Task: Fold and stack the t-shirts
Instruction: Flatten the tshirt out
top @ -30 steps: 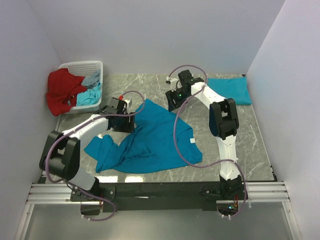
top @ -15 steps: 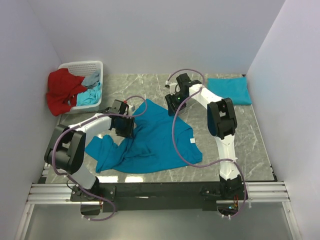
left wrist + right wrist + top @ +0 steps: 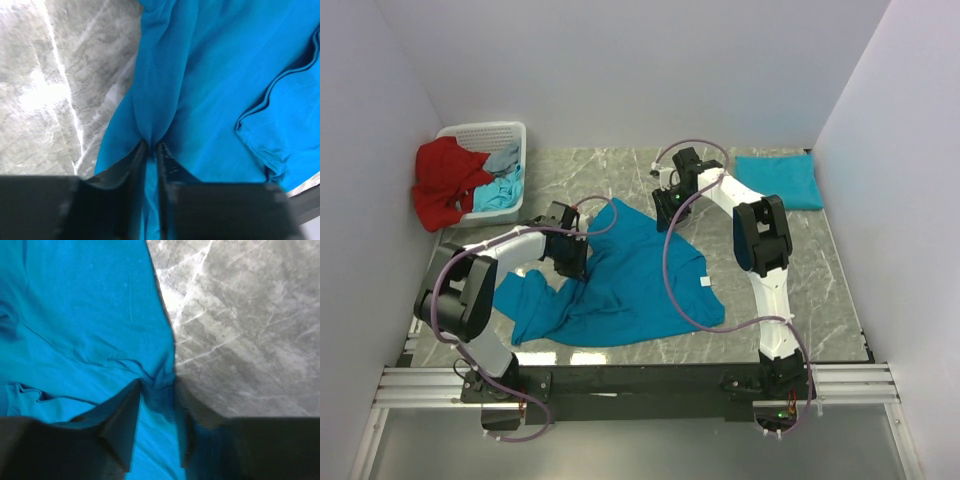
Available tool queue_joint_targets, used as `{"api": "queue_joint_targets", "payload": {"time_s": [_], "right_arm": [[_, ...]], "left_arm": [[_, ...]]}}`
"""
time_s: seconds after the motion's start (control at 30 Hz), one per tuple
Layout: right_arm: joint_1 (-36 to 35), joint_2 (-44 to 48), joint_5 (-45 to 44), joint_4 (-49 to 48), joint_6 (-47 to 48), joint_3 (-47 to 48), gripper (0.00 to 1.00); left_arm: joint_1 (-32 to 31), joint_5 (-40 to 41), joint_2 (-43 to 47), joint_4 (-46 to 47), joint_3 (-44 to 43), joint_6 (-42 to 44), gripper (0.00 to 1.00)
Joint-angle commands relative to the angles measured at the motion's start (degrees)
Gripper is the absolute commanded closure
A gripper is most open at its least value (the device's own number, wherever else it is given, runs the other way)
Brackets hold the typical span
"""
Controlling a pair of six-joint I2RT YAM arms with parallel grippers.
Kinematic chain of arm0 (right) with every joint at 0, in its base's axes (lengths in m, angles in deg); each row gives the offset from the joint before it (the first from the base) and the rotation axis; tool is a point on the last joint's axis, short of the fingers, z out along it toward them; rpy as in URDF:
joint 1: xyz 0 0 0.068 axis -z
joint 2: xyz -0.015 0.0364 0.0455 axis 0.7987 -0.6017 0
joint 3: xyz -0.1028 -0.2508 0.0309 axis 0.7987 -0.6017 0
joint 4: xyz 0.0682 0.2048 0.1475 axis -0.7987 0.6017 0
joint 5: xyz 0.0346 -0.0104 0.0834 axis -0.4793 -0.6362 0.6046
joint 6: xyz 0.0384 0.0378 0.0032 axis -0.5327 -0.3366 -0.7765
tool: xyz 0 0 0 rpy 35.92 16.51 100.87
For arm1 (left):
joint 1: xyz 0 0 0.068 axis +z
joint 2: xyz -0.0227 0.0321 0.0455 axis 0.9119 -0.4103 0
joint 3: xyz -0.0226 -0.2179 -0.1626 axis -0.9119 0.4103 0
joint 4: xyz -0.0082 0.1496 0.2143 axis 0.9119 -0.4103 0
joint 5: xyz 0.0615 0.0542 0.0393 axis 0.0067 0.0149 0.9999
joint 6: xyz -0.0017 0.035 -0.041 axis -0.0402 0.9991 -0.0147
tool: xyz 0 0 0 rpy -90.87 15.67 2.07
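We see a crumpled blue shirt (image 3: 630,280) lying open on the marble table (image 3: 830,290), to the right of the white basket (image 3: 485,132) and nearer the arms than it. A second blue shirt (image 3: 778,180), folded flat, lies far to the right of the basket, by the same back edge of the table. A red cloth (image 3: 445,182) hangs over the basket's left rim, and pale blue cloth (image 3: 502,188) sits inside it.

The left claw (image 3: 150,150) is low over the shirt's edge on the basket side, its fingers drawn nearly together and pinching a raised fold of the blue cloth. The right claw (image 3: 157,395) sits on the shirt's far edge, further right of the basket. Its fingers stand either side of a puckered bit of hem, and we cannot tell whether they clamp it.
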Motion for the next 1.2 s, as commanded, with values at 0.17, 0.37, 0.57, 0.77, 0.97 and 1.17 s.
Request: {"api": "queue_joint_targets", "payload": {"time_s": [0.17, 0.37, 0.57, 0.77, 0.97, 1.17], "right_arm": [[-0.25, -1.51, 0.7, 1.92, -0.88, 3.35, 0.87], [-0.16, 7.44, -4.31, 3.23, 2.98, 9.76, 1.0], [-0.07, 22.99, -5.02, 5.96, 8.43, 18.2, 1.0], [-0.16, 43.29, -3.79, 1.4, 10.63, 17.86, 1.0], [-0.07, 69.3, -5.19, -12.48, 11.16, 4.95, 1.0], [1.95, 75.74, -9.58, -7.13, 11.51, 8.11, 1.0]], "left_arm": [[-0.12, -1.45, 0.28, -1.41, -2.51, 1.7, 0.99], [0.49, 6.19, 7.81, -4.92, -12.34, 2.05, 0.99], [0.58, 12.27, 20.2, -4.4, -27.28, 2.48, 1.0], [0.49, 3.33, 35.4, 5.87, -34.15, 2.84, 1.0], [0.49, -11.17, 47.45, 15.97, -34.33, 1.26, 1.0], [0.49, -19.64, 51.7, 21.7, -31.61, -4.02, 1.0]]}}
